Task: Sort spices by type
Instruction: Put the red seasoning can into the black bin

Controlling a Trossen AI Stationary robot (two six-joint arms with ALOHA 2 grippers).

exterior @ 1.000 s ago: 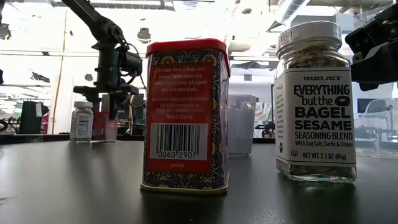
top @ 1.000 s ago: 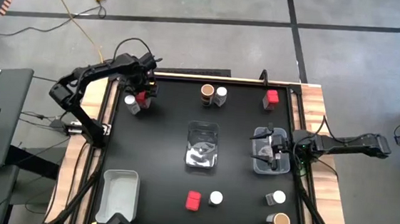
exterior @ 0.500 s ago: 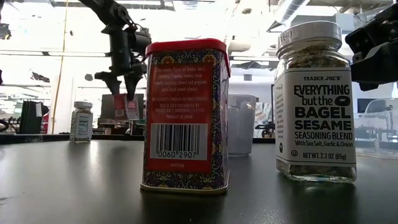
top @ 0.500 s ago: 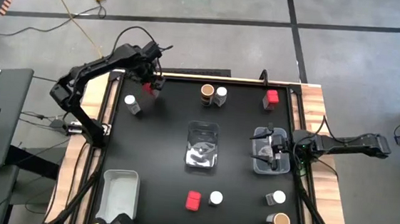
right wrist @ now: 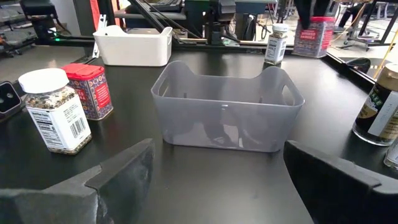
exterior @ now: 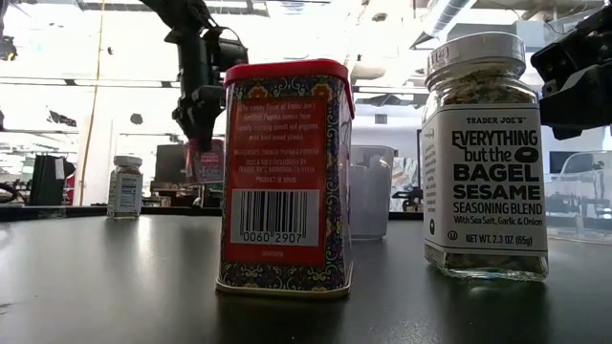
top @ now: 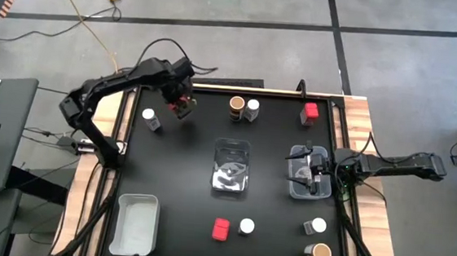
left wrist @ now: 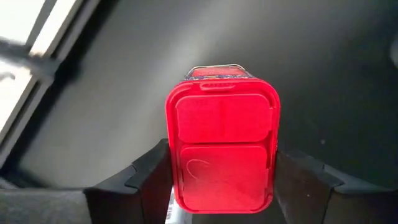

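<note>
Gripping a red square-lidded spice tin (left wrist: 222, 155) by its sides, the left tool (top: 183, 106) carries it clear above the black table (top: 183, 182) for sorting; the right tool (top: 313, 170) waits open over a clear plastic bin (right wrist: 227, 109).

Black surface (top: 183, 182) edged with wooden boards, clear plastic bin (top: 231, 167) set at its middle, second clear bin (top: 307, 172) near the right edge, white bin (top: 136, 222) placed at the front left corner, yellow cable (top: 75, 5) laid across the grey floor
</note>
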